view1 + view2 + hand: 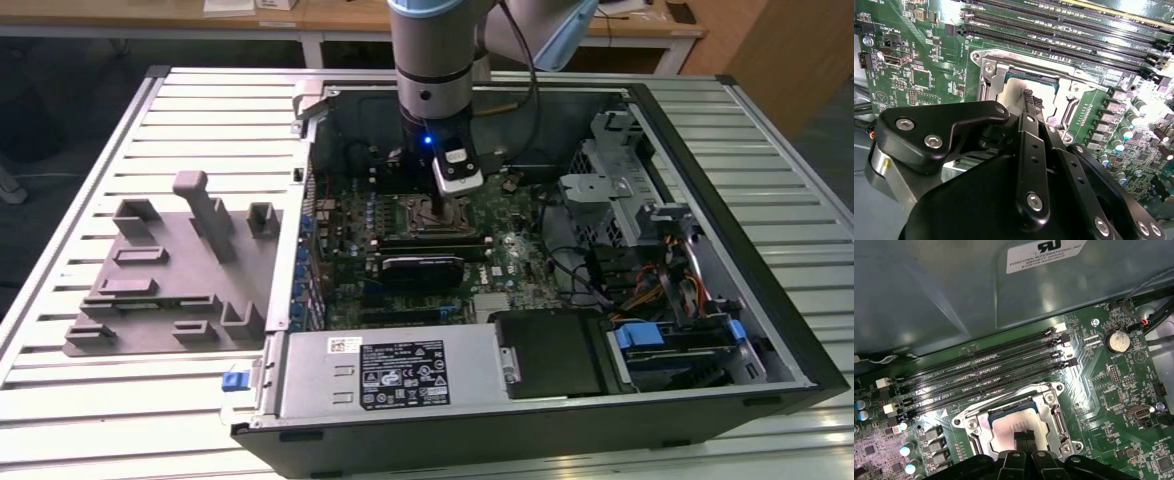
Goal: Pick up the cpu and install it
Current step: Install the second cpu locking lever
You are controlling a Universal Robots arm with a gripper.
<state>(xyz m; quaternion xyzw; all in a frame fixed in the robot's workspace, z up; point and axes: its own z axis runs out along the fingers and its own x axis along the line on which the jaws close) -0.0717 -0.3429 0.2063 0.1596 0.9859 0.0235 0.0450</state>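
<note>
Right over the socket (1014, 422), the gripper (1024, 436) has its fingertips (1029, 97) pressed together, touching down on the cpu's top. The cpu (1013, 425) lies flat inside the socket, silver face up, metal frame all around it. Just beyond the socket run the four memory slots (989, 367). Farther out, past the motherboard (514, 215), the case (747, 300) walls rise.
</note>
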